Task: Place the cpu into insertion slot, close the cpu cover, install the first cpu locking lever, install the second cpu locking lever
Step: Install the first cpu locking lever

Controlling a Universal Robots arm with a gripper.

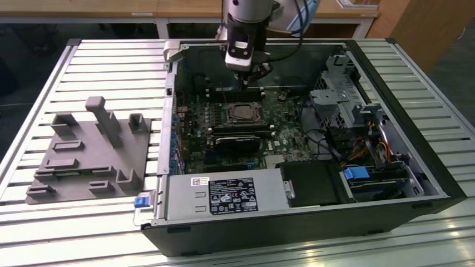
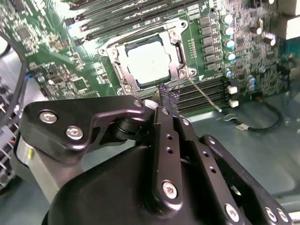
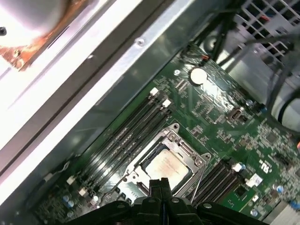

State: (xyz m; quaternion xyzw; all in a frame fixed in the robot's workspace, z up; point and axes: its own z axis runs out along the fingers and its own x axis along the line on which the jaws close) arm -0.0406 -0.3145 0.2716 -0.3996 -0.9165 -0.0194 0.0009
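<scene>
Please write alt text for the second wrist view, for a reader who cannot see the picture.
The cpu lies in the insertion slot of a green motherboard, framed by the silvery cpu cover. The black gripper, shut and empty, hangs near the slot's edge, beside a thin metal lever that sticks out slantwise.

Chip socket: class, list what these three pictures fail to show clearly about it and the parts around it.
- Second wrist view: the hand blocks the near edge of the cover.
- First wrist view: the hand hides the cover's near corner.
- Exterior view: the chip and cover are too small to tell apart.
</scene>
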